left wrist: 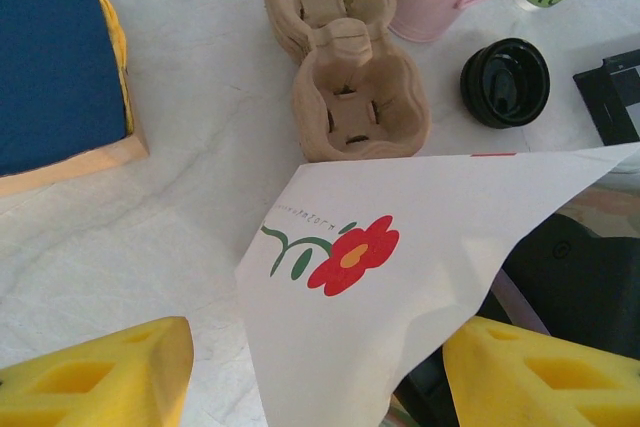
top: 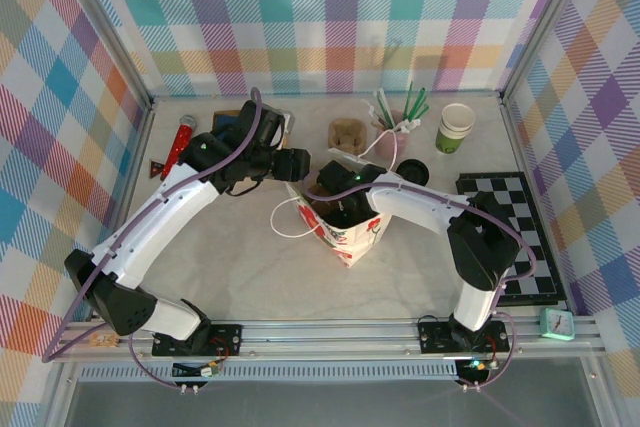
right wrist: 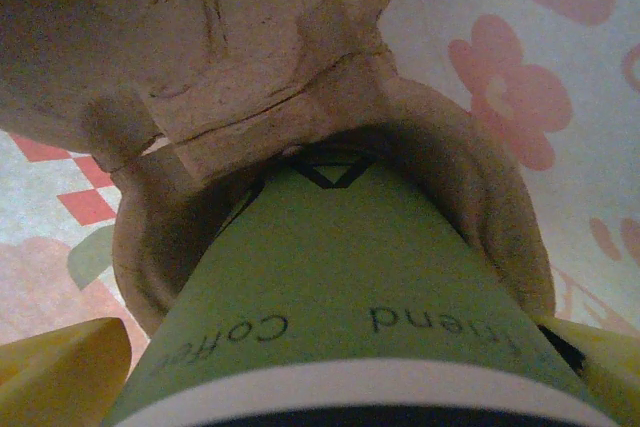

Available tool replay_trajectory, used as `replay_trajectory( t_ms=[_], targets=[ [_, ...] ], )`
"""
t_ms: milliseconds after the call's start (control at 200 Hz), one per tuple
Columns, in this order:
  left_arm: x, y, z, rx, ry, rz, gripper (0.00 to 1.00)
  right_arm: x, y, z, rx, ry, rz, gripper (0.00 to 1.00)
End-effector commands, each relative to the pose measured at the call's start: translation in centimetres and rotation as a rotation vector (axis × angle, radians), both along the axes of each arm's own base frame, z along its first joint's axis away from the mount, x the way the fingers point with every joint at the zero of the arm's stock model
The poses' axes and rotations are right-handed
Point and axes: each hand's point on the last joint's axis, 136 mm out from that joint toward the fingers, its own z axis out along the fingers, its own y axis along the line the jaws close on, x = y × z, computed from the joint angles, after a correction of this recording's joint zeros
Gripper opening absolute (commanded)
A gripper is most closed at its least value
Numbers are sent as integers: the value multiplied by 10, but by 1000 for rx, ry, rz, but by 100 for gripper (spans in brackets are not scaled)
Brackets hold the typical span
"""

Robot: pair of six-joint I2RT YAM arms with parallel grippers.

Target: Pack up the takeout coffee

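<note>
In the right wrist view the takeout coffee is a green cup with a white band and a dark lid edge. It stands in a pocket of a brown pulp carrier inside the flowered paper bag. My right gripper is open, and its yellow fingers flank the cup's upper part. From above, the right gripper is down in the bag. My left gripper is open at the bag's far-left rim. The bag's white panel runs between the wide-apart fingers of the left gripper.
Behind the bag lie spare pulp carriers, a pink cup of straws, a loose black lid and a stack of green-and-white cups. A checkerboard is at the right. A blue book and a red item are at the back left.
</note>
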Motion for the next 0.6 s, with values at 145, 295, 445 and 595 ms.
replay_trajectory(
  t_ms=[145, 295, 445, 595],
  targets=[
    [-10, -9, 24, -60, -44, -52, 68, 1, -11, 10, -37, -15, -10, 99],
    [-10, -9, 22, -58, -40, -52, 68, 1, -9, 17, -24, -15, -7, 99],
    [-11, -9, 20, -54, -36, -51, 68, 1, -6, 22, -17, -13, -1, 99],
    [-12, -8, 21, -58, -41, -52, 68, 1, -6, 26, -15, -13, 4, 99]
  ],
)
